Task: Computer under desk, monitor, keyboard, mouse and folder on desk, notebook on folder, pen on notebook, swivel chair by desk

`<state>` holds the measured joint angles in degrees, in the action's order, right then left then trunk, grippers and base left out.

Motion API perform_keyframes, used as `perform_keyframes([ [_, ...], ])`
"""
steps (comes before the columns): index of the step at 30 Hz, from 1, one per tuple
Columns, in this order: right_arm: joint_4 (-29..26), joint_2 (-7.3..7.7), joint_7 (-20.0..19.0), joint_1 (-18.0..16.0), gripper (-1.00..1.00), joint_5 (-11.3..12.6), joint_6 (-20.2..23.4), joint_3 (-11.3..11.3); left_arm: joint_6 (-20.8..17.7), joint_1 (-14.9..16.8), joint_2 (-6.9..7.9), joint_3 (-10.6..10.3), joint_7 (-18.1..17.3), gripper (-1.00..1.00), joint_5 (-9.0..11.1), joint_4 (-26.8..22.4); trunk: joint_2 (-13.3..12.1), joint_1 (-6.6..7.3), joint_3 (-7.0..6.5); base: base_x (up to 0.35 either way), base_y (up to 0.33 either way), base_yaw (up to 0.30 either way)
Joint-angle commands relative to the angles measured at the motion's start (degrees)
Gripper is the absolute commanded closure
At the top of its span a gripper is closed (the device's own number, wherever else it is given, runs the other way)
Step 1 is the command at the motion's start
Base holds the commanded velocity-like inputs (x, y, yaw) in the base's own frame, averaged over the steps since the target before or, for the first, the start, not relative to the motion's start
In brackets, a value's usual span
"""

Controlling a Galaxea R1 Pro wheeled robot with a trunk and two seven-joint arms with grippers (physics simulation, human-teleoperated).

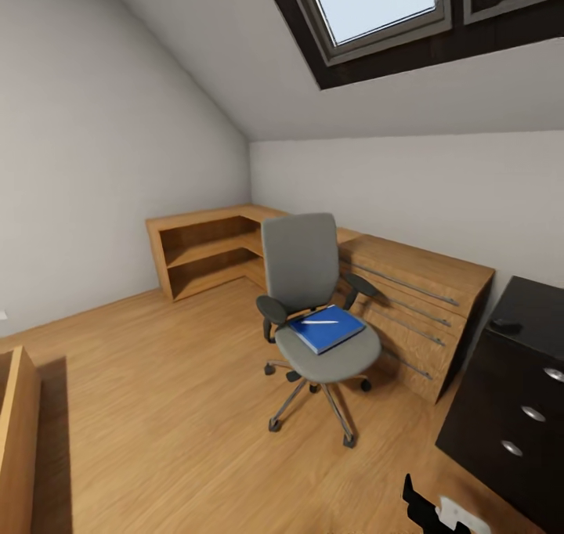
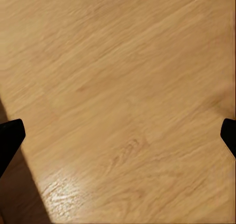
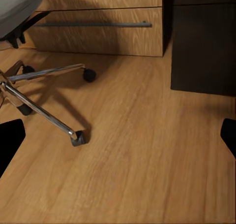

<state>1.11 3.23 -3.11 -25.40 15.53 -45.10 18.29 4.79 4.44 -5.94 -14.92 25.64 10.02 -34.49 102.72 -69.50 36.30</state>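
The swivel chair [image 1: 301, 283], grey with black armrests, stands mid-room on the wooden floor. The bright blue folder [image 1: 327, 328] lies on its seat, with a pale pen [image 1: 319, 322] on top. The black desk [image 1: 540, 315] with silver knobs is at the right, and the small dark mouse [image 1: 505, 327] rests on its top. My right gripper [image 3: 118, 135] is open over the floor, between the chair's chrome base [image 3: 42, 108] and the desk's side [image 3: 204, 47]. My left gripper [image 2: 118, 135] is open above bare floor. Computer, monitor, keyboard and notebook are out of view.
A wooden dresser [image 1: 423, 299] with long rail handles stands behind the chair, a gap away from the desk's end. A low wooden shelf unit [image 1: 204, 252] fills the far corner under the sloped ceiling. Another wooden piece [image 1: 16, 432] is at the left edge.
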Motion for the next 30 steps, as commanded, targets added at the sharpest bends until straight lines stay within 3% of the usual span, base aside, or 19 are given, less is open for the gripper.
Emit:
perform_keyframes([
  [1, 0.1, -0.01, -0.3, -0.1, -1.0, 0.3, -0.1, 0.1, 0.3, 0.0, 0.05, -0.4, 0.3, -1.0, 0.6, 0.1, -0.4, 0.23, -0.13, 0.0, 0.0, -0.266],
  [9, 0.1, -0.23, -0.4, 0.0, -1.0, -0.4, 2.0, 0.0, 0.3, 0.0, -0.1, -0.7, 0.1, -1.0, 0.6, 2.8, -3.6, 1.99, -1.56, 0.0, 0.0, -0.267],
  [16, 0.2, -0.44, -0.4, 0.0, -1.0, -4.9, 2.6, 0.0, 0.2, 0.0, -0.05, -0.7, 0.1, -1.0, 0.6, 3.4, -6.4, 3.53, -2.82, 0.0, 0.0, -0.267],
  [30, 0.2, -0.56, -0.5, 0.0, -1.0, -7.4, 2.8, -0.1, 0.3, 0.0, 0.08, -0.7, 0.1, -1.0, 0.6, 3.5, -12.0, 6.6, -5.33, 0.0, 0.0, -0.267],
])
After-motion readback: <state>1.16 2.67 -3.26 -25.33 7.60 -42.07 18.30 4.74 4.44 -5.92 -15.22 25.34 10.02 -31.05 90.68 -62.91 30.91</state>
